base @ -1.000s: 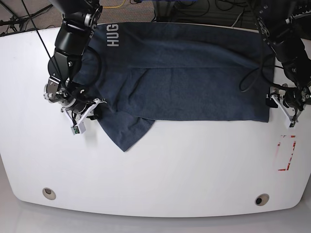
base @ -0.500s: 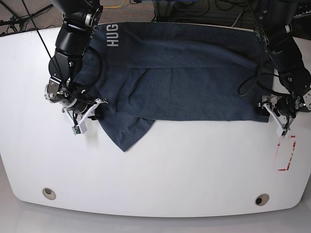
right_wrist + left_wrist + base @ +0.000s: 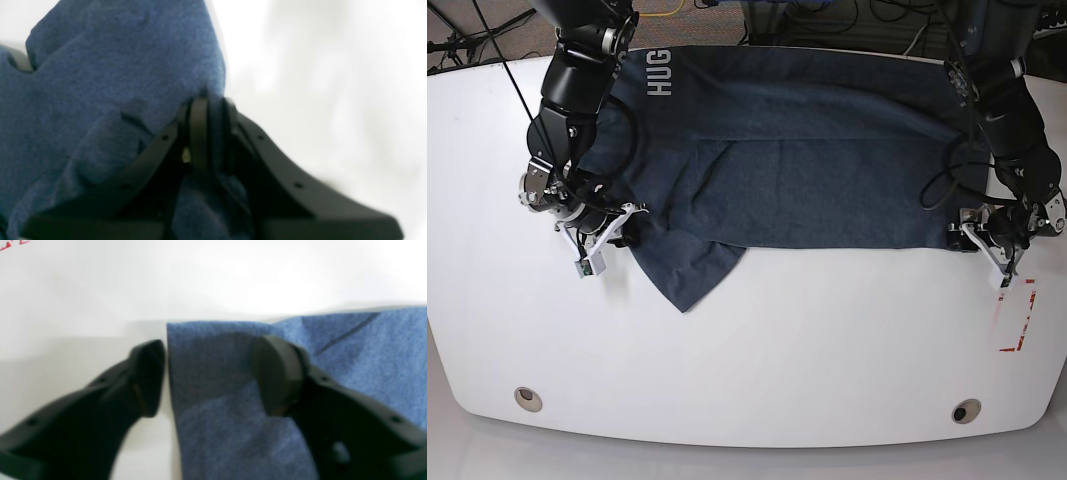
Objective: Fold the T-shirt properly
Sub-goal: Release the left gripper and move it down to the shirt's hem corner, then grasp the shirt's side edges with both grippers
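The dark slate-blue T-shirt (image 3: 807,170) lies spread across the back half of the white table (image 3: 757,350), white "HUG" lettering at its left end and a pointed flap hanging toward the front. My right gripper (image 3: 617,225) is at the shirt's left edge. In the right wrist view this gripper (image 3: 210,106) is shut on a pinch of the T-shirt (image 3: 116,66). My left gripper (image 3: 980,240) is at the shirt's front right corner. In the left wrist view this gripper (image 3: 213,373) is open, one finger on the bare table and the other over the T-shirt (image 3: 233,426).
A red rectangular marking (image 3: 1015,320) is on the table just in front of the left gripper. Two round grommets (image 3: 527,398) (image 3: 966,411) sit near the front edge. Cables lie on the floor behind the table's far edge.
My left gripper has moved left from beside the shirt onto its front right corner, and its jaws have narrowed a little. The right gripper and the shirt have stayed put.
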Robot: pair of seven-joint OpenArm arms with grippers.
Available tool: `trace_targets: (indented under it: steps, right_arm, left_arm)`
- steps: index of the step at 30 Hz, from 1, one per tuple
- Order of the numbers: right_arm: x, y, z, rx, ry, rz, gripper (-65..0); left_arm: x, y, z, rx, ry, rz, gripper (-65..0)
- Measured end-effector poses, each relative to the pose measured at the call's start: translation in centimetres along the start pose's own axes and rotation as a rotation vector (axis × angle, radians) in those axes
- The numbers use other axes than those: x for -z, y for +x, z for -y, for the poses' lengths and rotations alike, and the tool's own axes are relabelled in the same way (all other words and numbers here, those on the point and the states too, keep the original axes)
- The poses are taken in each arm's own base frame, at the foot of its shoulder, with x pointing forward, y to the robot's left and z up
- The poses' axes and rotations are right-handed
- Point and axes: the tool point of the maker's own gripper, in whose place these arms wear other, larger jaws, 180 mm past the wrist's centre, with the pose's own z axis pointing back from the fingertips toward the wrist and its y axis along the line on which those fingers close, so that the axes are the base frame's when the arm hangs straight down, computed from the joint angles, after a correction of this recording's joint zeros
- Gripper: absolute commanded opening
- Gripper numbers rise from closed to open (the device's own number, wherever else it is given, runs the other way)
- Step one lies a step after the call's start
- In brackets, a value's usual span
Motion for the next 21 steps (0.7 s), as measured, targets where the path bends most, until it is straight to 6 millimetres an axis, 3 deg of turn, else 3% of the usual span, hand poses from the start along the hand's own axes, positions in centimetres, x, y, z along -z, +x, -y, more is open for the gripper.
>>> trace_targets:
  steps: [2,3,5,16,21]
  right_arm:
    - [0.0,0.0,0.0,0.0,0.0,-0.001,-65.0]
    - [0.0,0.0,0.0,-0.001,-0.001,-0.002,-65.0]
    - [0.0,-0.1,0.1,-0.002,-0.003,-0.004,-65.0]
    - [0.0,0.7,0.2,-0.028,-0.011,-0.02,-65.0]
    - [-1.3,2.3,0.8,-0.071,-0.041,0.004,-65.0]
  left_arm:
    - [0.1,0.0,0.2,-0.001,-0.005,0.001,-53.3]
    - [0.2,0.0,0.3,-0.002,-0.007,0.002,-60.6]
    - [0.3,0.0,0.5,0.0,-0.01,-0.001,-65.0]
    - [0.2,0.0,0.5,0.001,-0.011,-0.004,-65.0]
    - [-0.4,0.2,0.6,0.039,0.017,-0.02,-65.0]
